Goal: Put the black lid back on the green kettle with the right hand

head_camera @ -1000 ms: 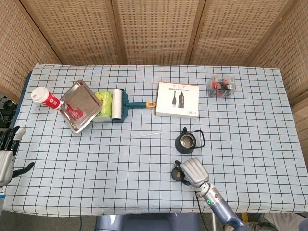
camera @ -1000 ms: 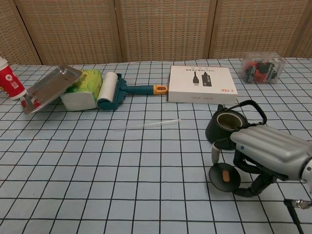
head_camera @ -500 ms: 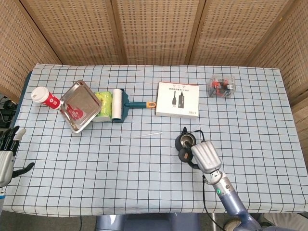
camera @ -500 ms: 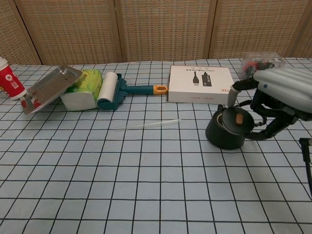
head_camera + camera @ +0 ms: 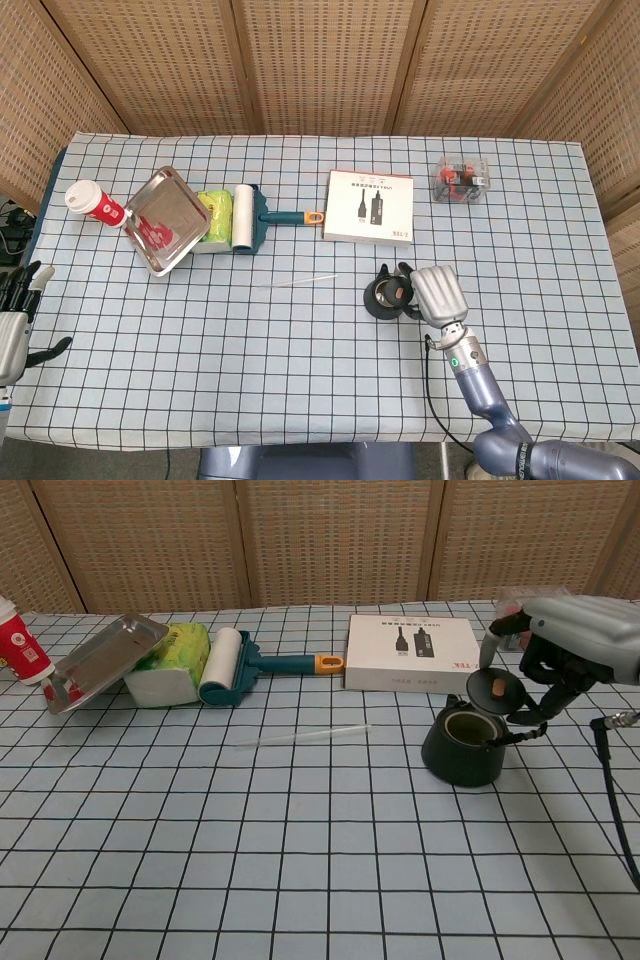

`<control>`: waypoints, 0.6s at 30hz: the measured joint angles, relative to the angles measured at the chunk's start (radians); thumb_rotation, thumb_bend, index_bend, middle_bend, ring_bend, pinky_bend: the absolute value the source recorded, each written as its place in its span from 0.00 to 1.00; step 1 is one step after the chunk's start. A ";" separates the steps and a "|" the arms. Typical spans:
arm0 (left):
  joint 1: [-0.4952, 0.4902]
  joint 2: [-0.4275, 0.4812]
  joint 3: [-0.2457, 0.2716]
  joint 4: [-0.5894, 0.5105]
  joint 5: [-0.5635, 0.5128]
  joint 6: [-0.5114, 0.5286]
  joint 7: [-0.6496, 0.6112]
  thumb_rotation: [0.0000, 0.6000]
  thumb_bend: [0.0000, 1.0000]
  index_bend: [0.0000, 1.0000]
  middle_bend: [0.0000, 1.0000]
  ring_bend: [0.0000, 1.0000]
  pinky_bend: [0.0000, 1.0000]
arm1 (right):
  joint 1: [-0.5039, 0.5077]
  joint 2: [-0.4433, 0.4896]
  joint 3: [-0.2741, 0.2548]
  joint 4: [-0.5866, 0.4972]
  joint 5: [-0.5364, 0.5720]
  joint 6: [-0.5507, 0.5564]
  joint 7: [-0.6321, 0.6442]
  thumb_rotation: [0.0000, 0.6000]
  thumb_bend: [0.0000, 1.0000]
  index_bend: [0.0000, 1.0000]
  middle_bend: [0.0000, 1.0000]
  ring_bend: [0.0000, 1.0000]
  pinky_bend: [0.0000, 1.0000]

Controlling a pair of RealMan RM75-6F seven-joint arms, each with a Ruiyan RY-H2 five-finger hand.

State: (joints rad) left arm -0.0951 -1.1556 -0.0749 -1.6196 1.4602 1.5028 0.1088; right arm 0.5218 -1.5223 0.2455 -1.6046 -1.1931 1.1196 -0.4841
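The black lid (image 5: 494, 689) is pinched in the right hand (image 5: 560, 640) at the right of the frame, tilted just above the green kettle (image 5: 461, 746). The kettle's mouth is left uncovered. The left hand (image 5: 14, 318) is seen at the lower-left edge with fingers spread, nothing held

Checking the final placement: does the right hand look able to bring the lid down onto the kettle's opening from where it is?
Probably yes. The right hand holds the black lid tilted just above the green kettle, whose mouth is open and uncovered. The kettle's handle lies off to the side, apparently clear.
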 measured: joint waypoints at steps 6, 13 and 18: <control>-0.008 -0.001 0.000 0.005 -0.013 -0.022 0.004 1.00 0.00 0.00 0.00 0.00 0.00 | 0.029 -0.045 0.001 0.080 0.028 -0.027 0.022 1.00 0.42 0.57 0.99 0.99 0.71; -0.014 -0.001 -0.003 0.008 -0.025 -0.035 0.003 1.00 0.00 0.00 0.00 0.00 0.00 | 0.045 -0.076 -0.008 0.140 0.054 -0.047 0.049 1.00 0.42 0.57 0.99 0.99 0.71; -0.014 -0.002 -0.003 0.008 -0.023 -0.033 0.003 1.00 0.00 0.00 0.00 0.00 0.00 | 0.047 -0.087 -0.019 0.157 0.053 -0.049 0.067 1.00 0.42 0.56 0.99 0.99 0.71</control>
State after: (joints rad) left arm -0.1093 -1.1575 -0.0774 -1.6119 1.4371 1.4694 0.1118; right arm 0.5692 -1.6093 0.2265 -1.4480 -1.1397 1.0706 -0.4175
